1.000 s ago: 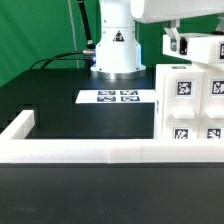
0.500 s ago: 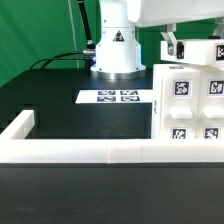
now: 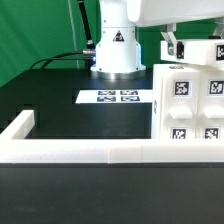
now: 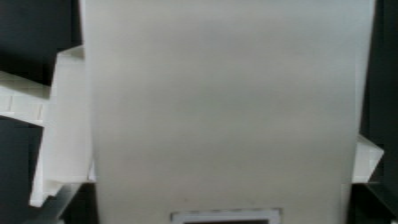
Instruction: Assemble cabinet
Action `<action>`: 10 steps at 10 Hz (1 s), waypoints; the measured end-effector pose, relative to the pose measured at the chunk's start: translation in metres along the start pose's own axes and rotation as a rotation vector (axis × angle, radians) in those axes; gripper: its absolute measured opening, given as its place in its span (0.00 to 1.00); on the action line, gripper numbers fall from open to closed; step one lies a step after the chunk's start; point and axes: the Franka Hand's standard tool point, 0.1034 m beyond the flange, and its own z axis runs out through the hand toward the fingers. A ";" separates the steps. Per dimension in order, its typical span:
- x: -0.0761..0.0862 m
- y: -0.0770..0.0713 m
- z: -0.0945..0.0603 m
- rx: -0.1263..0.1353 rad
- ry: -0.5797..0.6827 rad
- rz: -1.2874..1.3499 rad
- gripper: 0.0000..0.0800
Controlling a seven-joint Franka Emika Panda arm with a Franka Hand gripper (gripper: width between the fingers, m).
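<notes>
The white cabinet body (image 3: 192, 102) stands at the exterior view's right, its front faces carrying several black-and-white tags. My gripper (image 3: 188, 46) hangs just above its top, holding a white block (image 3: 200, 50) there. Its fingers are mostly hidden, but they are closed on the block. In the wrist view the held white block fills nearly the whole picture, with a tag edge (image 4: 224, 216) showing at one border. Fingertips show at the lower corners of that view.
The marker board (image 3: 113, 97) lies flat on the black table (image 3: 60, 90) in front of the robot base (image 3: 116, 52). A long low white border rail (image 3: 80, 150) runs along the front, with a corner piece (image 3: 20, 125) at the exterior view's left.
The arm above the cabinet shifted very slightly toward the exterior view's left a second ago. It has stayed still since. The cabinet also shifted slightly left; nothing else moved.
</notes>
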 end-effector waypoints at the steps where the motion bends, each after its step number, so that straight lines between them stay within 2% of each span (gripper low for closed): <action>1: 0.000 0.000 0.000 0.000 0.000 0.000 0.70; 5: 0.000 0.000 0.000 0.000 0.000 0.059 0.70; 8: 0.000 -0.002 0.000 0.002 0.000 0.254 0.70; 10: 0.001 -0.003 0.001 0.012 0.006 0.486 0.70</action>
